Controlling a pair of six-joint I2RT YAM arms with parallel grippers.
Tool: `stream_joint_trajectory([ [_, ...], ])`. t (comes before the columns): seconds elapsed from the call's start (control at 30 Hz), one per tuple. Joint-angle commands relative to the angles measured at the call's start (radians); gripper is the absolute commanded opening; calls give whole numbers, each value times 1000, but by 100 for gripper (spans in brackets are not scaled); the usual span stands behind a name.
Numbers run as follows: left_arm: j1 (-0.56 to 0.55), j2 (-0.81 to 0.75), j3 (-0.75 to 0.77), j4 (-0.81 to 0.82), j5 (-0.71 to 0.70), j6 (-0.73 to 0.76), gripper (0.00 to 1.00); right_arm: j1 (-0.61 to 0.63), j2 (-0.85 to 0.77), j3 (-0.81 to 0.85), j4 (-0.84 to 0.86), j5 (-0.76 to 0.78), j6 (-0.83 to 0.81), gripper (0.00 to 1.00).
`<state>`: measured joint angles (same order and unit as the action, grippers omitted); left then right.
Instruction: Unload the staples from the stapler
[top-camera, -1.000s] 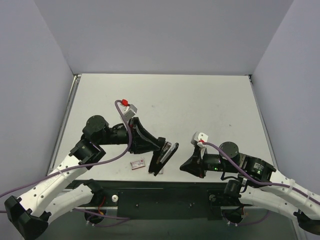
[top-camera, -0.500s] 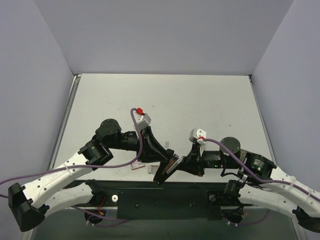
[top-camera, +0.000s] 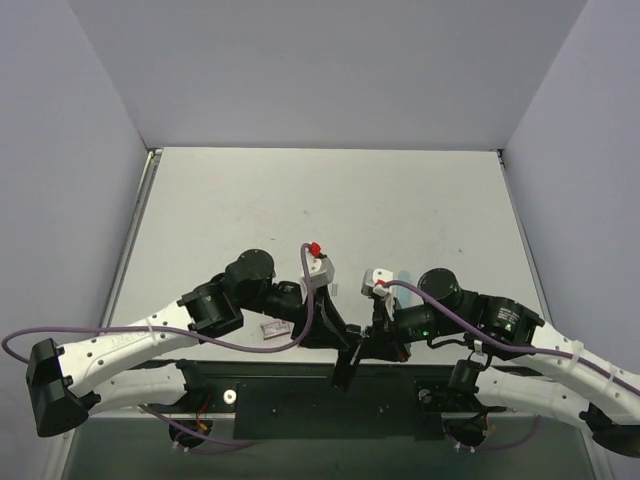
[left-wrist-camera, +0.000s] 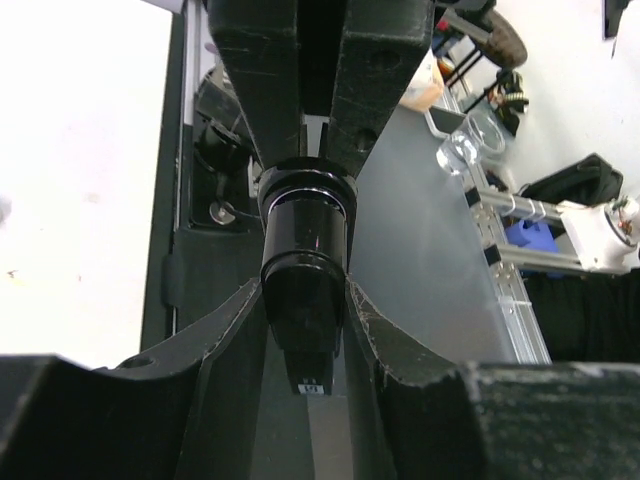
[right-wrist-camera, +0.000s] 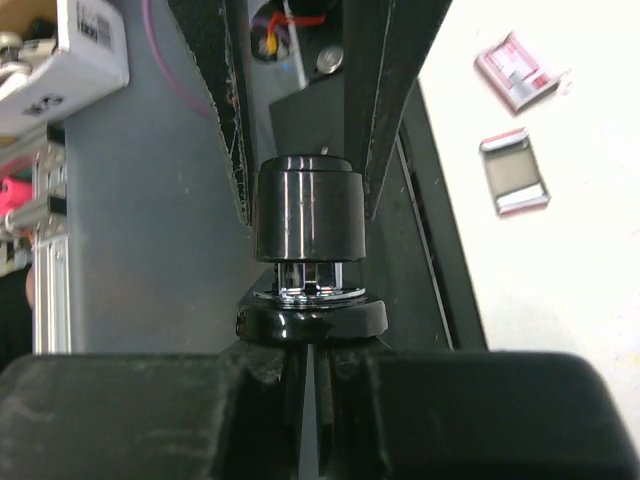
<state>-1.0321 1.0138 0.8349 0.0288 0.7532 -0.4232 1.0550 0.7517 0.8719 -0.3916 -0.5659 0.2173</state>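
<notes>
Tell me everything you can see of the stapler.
The stapler is slim and glossy black, plastic by its look, with a silvery metal part showing at one end. It is held in the air by the near edge of the table, clamped by the left gripper alone, with the right gripper closed and empty close by.

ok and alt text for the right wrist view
The stapler, seen end-on as a glossy black cap over a chrome neck, is gripped by the left gripper from above, with the right gripper closed and empty below. To the right, on the white table, lie a small pink box and a silvery piece.
</notes>
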Motion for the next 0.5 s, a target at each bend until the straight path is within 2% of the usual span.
stream_joint_trajectory([
  [0.0, -129, 61, 63, 6, -3, 83, 0, 0, 87, 101, 246, -9, -55, 0],
  [0.23, -140, 57, 79, -27, -52, 112, 0, -1, 127, 139, 231, -12, -68, 0],
  [0.3, -140, 33, 82, -75, -101, 119, 0, -1, 111, 127, 223, 15, -67, 0],
  [0.47, -137, -87, 64, -64, -271, 100, 0, -7, 48, 75, 223, 83, -53, 0],
])
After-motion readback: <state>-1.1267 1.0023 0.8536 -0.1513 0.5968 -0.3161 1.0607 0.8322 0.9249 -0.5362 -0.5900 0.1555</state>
